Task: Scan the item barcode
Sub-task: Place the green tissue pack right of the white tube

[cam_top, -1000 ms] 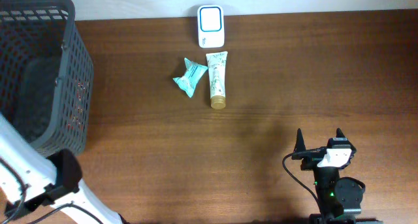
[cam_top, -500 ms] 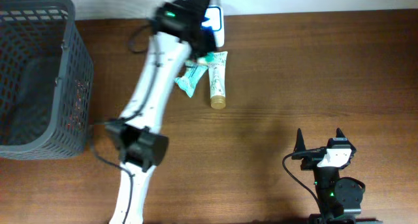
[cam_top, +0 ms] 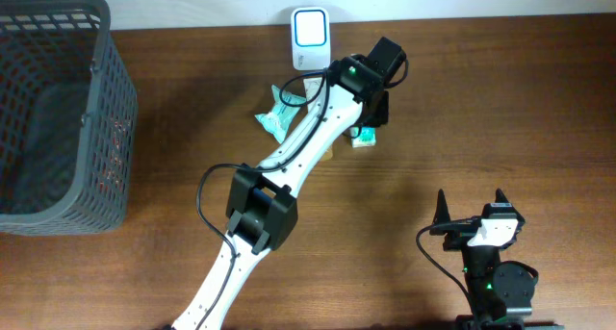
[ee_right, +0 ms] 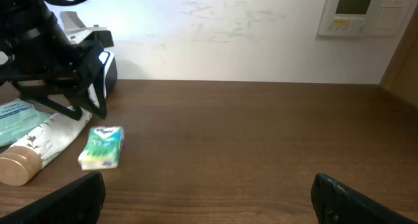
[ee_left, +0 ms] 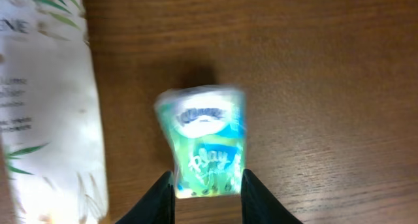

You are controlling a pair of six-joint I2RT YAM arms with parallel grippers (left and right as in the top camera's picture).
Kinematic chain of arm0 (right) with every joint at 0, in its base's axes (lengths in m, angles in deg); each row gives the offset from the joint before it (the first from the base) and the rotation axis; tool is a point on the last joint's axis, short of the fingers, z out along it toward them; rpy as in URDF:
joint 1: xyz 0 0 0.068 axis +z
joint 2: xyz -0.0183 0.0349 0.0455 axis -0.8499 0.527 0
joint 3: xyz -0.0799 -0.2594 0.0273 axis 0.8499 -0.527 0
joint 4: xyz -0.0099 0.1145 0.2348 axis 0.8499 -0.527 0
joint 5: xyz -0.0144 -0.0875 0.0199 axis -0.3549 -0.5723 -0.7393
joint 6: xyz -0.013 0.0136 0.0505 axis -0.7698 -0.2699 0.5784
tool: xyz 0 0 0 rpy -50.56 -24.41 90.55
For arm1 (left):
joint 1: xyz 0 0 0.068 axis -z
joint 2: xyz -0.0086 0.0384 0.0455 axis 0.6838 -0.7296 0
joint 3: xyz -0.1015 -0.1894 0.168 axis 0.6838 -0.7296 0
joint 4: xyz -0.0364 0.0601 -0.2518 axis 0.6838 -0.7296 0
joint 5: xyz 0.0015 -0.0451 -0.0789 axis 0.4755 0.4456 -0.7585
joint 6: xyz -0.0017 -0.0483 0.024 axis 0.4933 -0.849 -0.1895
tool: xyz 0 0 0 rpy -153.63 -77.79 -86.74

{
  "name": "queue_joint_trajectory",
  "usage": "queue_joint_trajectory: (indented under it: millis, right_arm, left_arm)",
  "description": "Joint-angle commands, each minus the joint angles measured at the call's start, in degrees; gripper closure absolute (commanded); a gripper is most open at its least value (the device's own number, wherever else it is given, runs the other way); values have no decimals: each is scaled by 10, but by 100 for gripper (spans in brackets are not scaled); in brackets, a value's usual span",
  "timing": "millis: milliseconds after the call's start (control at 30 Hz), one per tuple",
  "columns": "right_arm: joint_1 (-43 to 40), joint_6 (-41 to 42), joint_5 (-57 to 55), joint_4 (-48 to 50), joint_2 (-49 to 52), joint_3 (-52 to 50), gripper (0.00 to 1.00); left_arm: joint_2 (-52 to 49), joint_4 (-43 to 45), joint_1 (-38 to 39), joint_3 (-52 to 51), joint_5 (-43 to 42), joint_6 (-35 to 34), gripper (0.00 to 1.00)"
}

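Two pincers show. Nearest, the right pincer (cam_top: 471, 203) sits wide open, holding nothing. Farther out, the left pincer (ee_left: 206, 188) hangs with jaws apart over the small green pack (ee_left: 202, 142), which is falling to the bench (cam_top: 539, 99) just right of the tube (ee_left: 52, 119). Farthest is the scanner (cam_top: 310, 37), likely why the pack is close.

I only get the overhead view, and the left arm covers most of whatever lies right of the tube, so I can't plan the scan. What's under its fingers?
Observer: A small green and blue tissue pack. In the left wrist view, the left gripper has one finger on either side of its near end.
Operator: Held or set down?
Observer: Neither, just let go and falling. The right wrist view shows it still in the air, with the fingers apart above it.
Operator: Is it touching the tube?
Observer: No. The left wrist view shows bare wood between it and the tube.
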Motion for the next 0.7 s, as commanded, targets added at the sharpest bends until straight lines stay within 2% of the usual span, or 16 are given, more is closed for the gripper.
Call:
queue_joint_trajectory:
  millis: [0, 133, 167, 233, 333, 500, 533, 567, 667]
  right_arm:
    - [-3, 1, -1, -2, -3, -5, 1]
    - [-3, 1, -1, -2, -3, -5, 1]
    - [-3, 1, -1, -2, -3, -5, 1]
    - [-3, 1, -1, -2, -3, -5, 1]
    - [-3, 1, -1, -2, -3, -5, 1]
    - [-3, 1, -1, -2, -3, -5, 1]
    - [-3, 1, -1, -2, -3, -5, 1]
    - [-3, 1, -1, -2, -3, -5, 1]
    - [-3, 1, -1, -2, -3, -5, 1]
  left_arm:
    - [12, 0, -25, 28, 27, 35, 57]
    - [78, 4, -102, 170, 30, 80, 43]
    - [102, 5, -140, 226, 32, 87, 32]
    - [136, 5, -208, 300, 32, 87, 19]
    - [211, 9, -337, 296, 31, 87, 1]
    - [256, -23, -536, 296, 32, 87, 1]
    - [255, -47, -595, 293, 32, 87, 1]
    - [255, -62, -617, 289, 32, 94, 1]
    - [255, -94, -686, 239, 31, 170, 1]
